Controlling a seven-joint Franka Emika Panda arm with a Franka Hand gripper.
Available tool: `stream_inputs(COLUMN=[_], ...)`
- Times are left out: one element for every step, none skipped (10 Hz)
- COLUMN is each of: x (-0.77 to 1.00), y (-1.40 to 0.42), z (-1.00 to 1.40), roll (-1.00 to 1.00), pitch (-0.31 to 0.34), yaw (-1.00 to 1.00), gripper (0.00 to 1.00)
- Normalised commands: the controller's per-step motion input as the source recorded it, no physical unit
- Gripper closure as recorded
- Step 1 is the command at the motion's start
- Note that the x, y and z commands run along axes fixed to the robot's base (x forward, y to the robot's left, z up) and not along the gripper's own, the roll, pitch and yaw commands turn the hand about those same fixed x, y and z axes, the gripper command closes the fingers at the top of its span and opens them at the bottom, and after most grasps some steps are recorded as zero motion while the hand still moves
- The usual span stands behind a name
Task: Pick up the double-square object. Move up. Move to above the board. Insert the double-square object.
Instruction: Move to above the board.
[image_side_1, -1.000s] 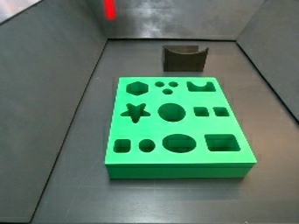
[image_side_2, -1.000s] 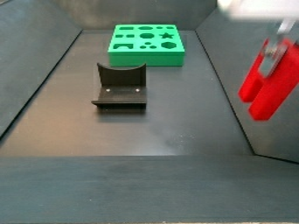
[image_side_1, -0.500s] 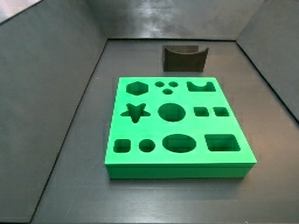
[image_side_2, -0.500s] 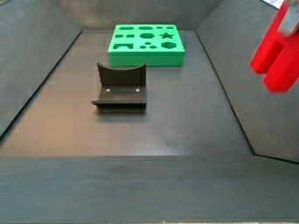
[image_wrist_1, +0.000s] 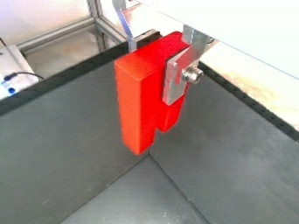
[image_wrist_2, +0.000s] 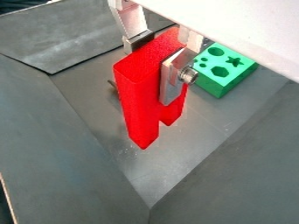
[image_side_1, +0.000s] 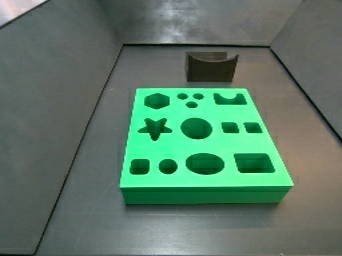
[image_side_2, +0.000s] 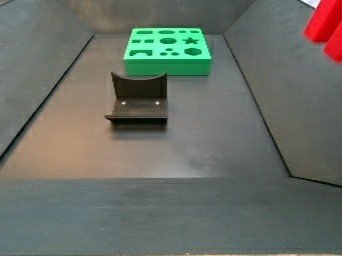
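High above grey floor (image_wrist_2: 82, 96), pincer (image_wrist_2: 152, 54) pinches the double-square object (image_wrist_2: 146, 96) hanging between its fingers.

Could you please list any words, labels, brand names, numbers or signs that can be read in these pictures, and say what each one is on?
There is no readable text in any view.
The double-square object, held in the gripper: plain red, no marking.
The board: only shaped cut-outs, no lettering.
The fixture: plain dark, no label.
The silver finger shows a screw, no writing.
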Motion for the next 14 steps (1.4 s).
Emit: stream_inputs(x=[0.32,0.32,0.32,0.32,0.33,0.33,0.33,0.34,0.34,0.34,0.35,0.36,0.37,0.38], y=[-1.0,-1.0,-1.0,-1.0,-1.0,-1.0,-1.0,-1.0,-1.0,-1.0,-1.0,-1.0,-1.0,-1.0], z=[0.04,0.04,0.04,0.04,0.05,0.05,0.05,0.05,0.05,0.05,0.06,0.06,0.06,0.06], roll=[0.2,0.21,0.18,0.08,0.02,0.0,-0.02,-0.02,-0.01,-0.01,-0.02,-0.02,0.0,-0.02], pitch=[0.455,0.42,0.326,0.217,0.153,0.106,0.086,0.081,0.09,0.092,0.102,0.108,0.12,0.116], yaw=[-0.55,-0.49,-0.31,-0.18,-0.09,-0.04,0.0,0.0,0.01,0.01,0.01,0.01,0.01,0.01], gripper=[1.0,1.0,1.0,1.0,1.0,1.0,1.0,1.0,1.0,1.0,1.0,1.0,1.0,1.0])
